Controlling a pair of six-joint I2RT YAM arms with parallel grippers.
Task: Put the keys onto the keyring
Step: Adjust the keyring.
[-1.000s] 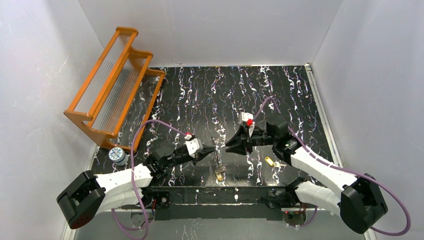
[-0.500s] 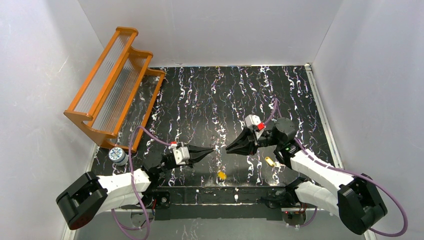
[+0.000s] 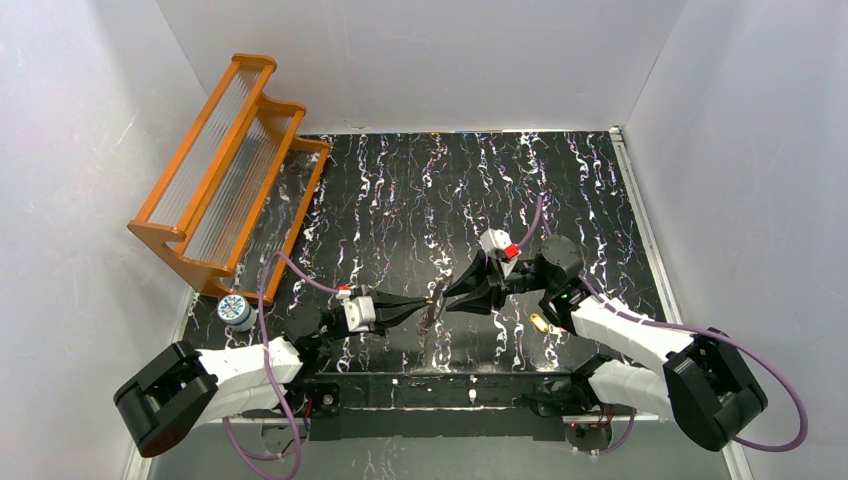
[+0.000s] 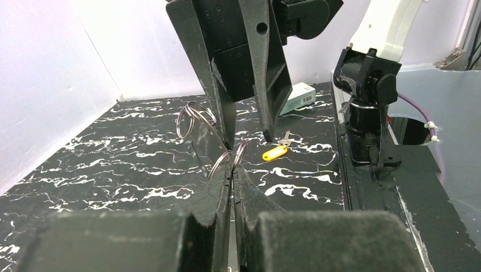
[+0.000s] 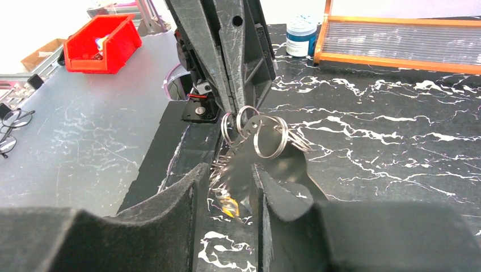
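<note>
Black, white-veined tabletop (image 3: 560,180) boxed in by plain white walls (image 3: 420,60); orange ribbed rack (image 3: 225,170) at the far left, small round jar (image 3: 235,310) just beside its near end. Left gripper (image 4: 232,163) pressed fully together — pinching the wire of the keyring (image 5: 253,133) at the very tip, near the front centre of the surface. Keyring recorded as a cluster of linked silver wire loops, held clear of the tabletop and fanned out around the pinch. Right gripper (image 5: 228,168) facing the left one tip to tip, fingers (image 5: 170,209) spread with a clear gap; blurred grey shape in that gap, contact with the wire not determinable. Loose key (image 3: 540,323), yellow head and short silver blade, lying flat on the tabletop to the right of the right gripper, well apart from the keyring. Second key (image 5: 230,208) visible only as a yellow smear low between the right fingers, under the loops — hanging or lying, cannot tell. From above, pale streak (image 3: 428,335) running from the meeting point of the tips toward the near edge, too blurred to identify. Beyond the table's edge in the right wrist view, grey bench (image 5: 85,130) carrying a red bin (image 5: 102,39) and a pair of glasses (image 5: 11,122). Same jar and rack also in the background of that view.
</note>
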